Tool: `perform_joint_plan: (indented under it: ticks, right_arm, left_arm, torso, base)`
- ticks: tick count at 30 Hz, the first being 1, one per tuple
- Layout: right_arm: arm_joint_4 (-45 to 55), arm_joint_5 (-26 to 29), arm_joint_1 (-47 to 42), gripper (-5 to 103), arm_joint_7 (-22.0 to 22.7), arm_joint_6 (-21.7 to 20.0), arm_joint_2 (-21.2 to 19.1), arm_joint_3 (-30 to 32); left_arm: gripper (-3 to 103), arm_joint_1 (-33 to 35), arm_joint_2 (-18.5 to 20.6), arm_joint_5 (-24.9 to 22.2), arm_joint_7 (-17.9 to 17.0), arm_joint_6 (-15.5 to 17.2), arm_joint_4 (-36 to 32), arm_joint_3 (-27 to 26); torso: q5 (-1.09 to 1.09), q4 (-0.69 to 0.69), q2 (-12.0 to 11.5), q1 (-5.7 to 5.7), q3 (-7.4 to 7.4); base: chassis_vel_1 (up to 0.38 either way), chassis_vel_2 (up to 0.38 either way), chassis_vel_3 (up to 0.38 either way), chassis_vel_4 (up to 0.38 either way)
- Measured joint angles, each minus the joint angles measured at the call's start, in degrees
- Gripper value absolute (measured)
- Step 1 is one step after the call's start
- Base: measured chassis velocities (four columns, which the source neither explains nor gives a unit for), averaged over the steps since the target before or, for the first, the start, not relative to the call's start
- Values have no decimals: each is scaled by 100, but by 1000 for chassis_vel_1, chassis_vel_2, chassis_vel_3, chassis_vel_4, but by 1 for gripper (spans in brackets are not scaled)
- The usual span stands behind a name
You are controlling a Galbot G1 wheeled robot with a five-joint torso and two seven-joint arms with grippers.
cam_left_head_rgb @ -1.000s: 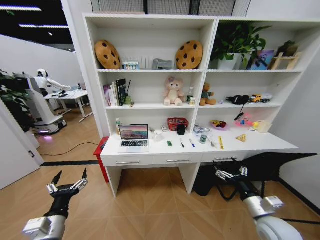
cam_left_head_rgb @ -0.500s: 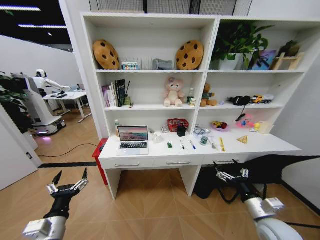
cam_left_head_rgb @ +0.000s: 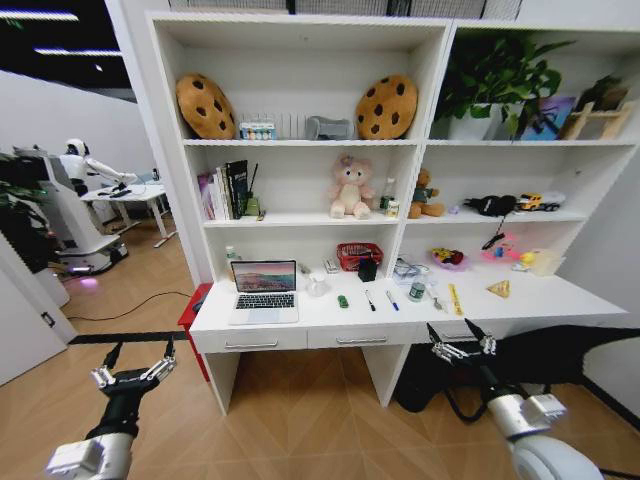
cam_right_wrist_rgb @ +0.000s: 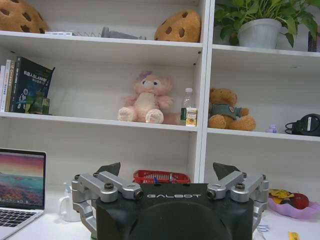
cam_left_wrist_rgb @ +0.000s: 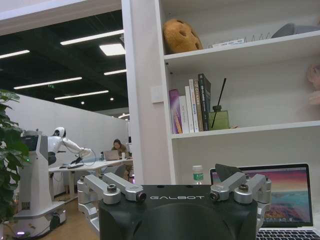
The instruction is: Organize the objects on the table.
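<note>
Head view: silver-white laptop [cam_left_head_rgb: 264, 291] open at the left end of the table [cam_left_head_rgb: 560, 300], screen lit. To its right along the desktop, well apart from it, tiny green toy car [cam_left_head_rgb: 342, 301], then black pen [cam_left_head_rgb: 369, 300] and blue pen [cam_left_head_rgb: 391, 300] lying near each other, then small round green-lidded jar [cam_left_head_rgb: 416, 291] just beyond the blue pen. Nothing gripped yet.

Left gripper [cam_left_head_rgb: 133, 362] raised before the desk's left corner, fingers spread wide, empty. Right gripper [cam_left_head_rgb: 459, 339] in front of the right-hand drawer, well above desktop height, fingers likewise spread, empty. Both well short of the items.

Judged step: approach, with no pick begun. Next move likely calls for closing on the desk and lowering an arm toward the desktop; the pens and jar lie nearest the right arm.

Around: red basket [cam_left_head_rgb: 358, 255] and a dark cup at the back of the desk, a white mug [cam_left_head_rgb: 317, 286] beside the laptop, a yellow strip and yellow wedge farther right. Shelf overhead limits headroom; the thin, flat-lying pens could prove awkward to pinch. Pink plush toy [cam_right_wrist_rgb: 145, 102] on the shelf above.
</note>
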Motion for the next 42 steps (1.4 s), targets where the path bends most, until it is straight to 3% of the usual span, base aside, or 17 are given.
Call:
perform_joint_plan:
  ticks: [42]
  right_arm:
    - [-64,-16,-9,100,102,-82,72,-53]
  left_arm:
    - [96,20,-16,-2,82,-36,58,50]
  torso:
    - [1,1,0,1,0]
  base:
    - [-141,140,143,-139]
